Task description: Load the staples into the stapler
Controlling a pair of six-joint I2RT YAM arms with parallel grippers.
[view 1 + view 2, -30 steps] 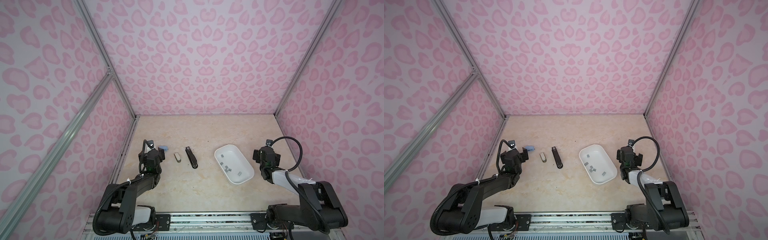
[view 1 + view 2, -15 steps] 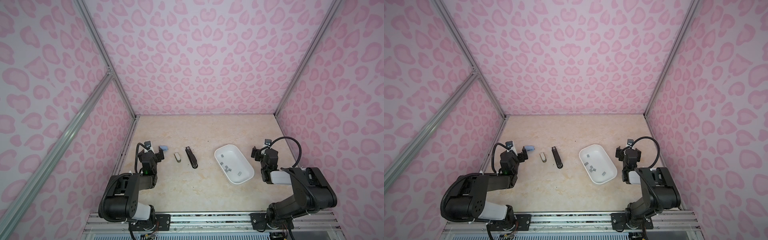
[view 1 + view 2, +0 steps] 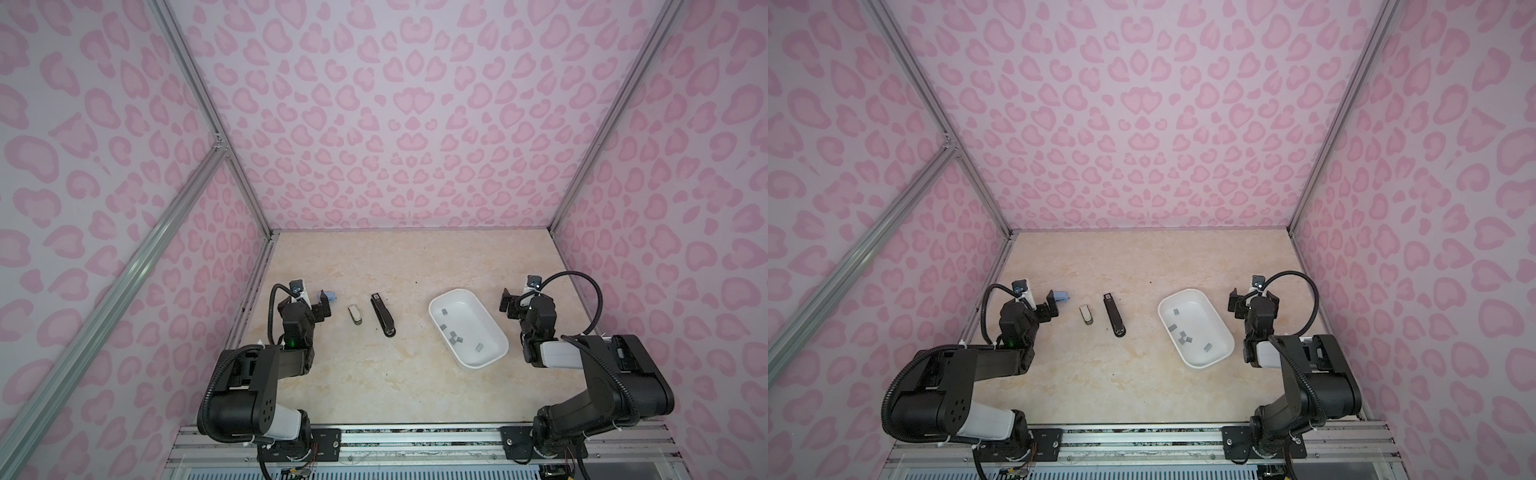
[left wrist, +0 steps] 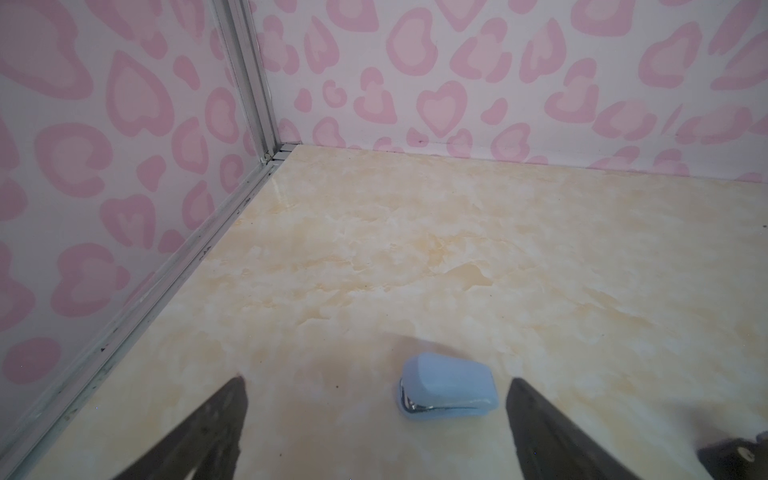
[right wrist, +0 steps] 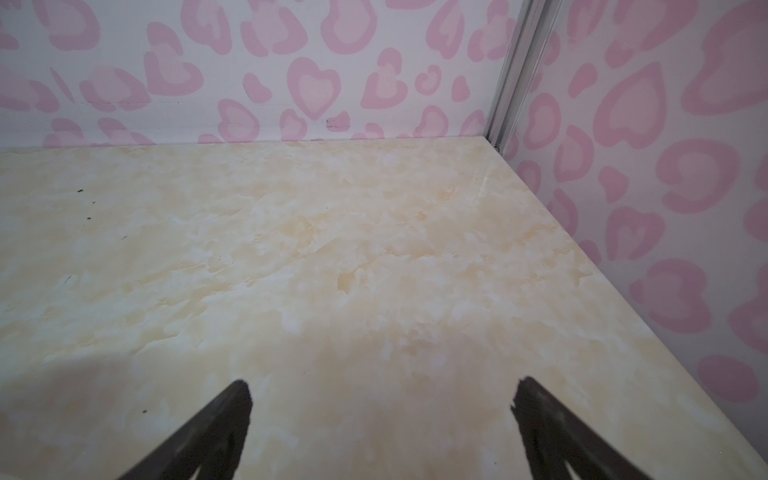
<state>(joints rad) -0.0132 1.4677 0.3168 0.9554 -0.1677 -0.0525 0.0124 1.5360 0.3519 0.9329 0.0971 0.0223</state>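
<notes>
Six or so staples lie loose in a white oblong tray, right of the table's middle in both top views. They are too small to show as more than flat grey blocks turned at differing angles. Most are bunched near the tray's middle, with one toward its far end and one toward its near end. The tray's long axis runs from far left to near right. Well apart to its left, the black stapler lies flat on the marbled table. Its long axis runs nearly front to back with the same slight slant, the broader end nearer the camera and a small pale label at the far end. Just beside it on the left lies a short cream stapler, roughly parallel. Further left, a small blue stapler is half hidden behind a finger in both top views. The left wrist view shows it whole, chrome at one end, lying between the wide-spread fingertips of the left gripper, close to one and not touching it. The right gripper is near the tray's far right corner, jaws wide apart over bare table, gripping nothing. The wrist views cut off all but the finger ends.
</notes>
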